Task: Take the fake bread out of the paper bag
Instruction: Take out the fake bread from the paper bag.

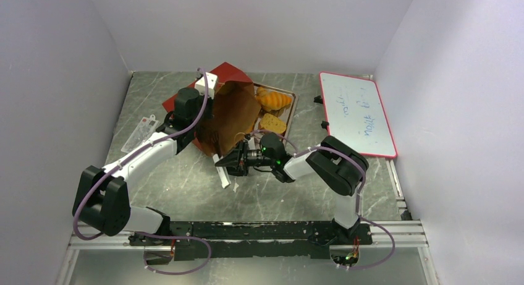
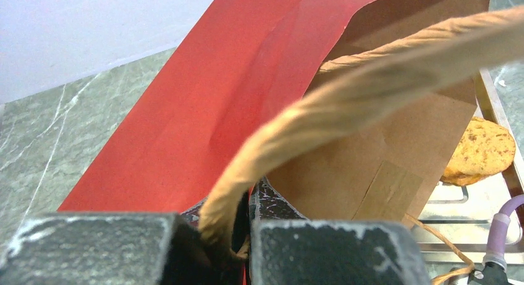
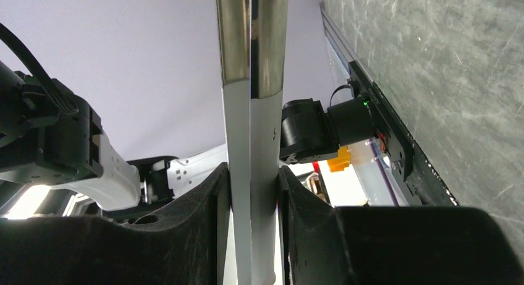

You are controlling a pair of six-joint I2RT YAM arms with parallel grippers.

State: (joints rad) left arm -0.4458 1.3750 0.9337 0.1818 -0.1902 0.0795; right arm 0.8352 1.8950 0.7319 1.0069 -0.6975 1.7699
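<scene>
Near the middle of the counter (image 1: 185,186), the right gripper (image 3: 253,183) is clenched on a pair of metal tongs (image 3: 250,112), their two blades pressed together between its fingers. Just beyond, the left gripper (image 2: 244,232) pinches a twisted-cord handle (image 2: 371,81) of the paper bag (image 1: 235,115), which is tilted with its brown inside showing. To the right of the bag, the fake bread (image 1: 274,99) lies on a metal tray (image 1: 294,103); whether any is inside the bag cannot be told.
</scene>
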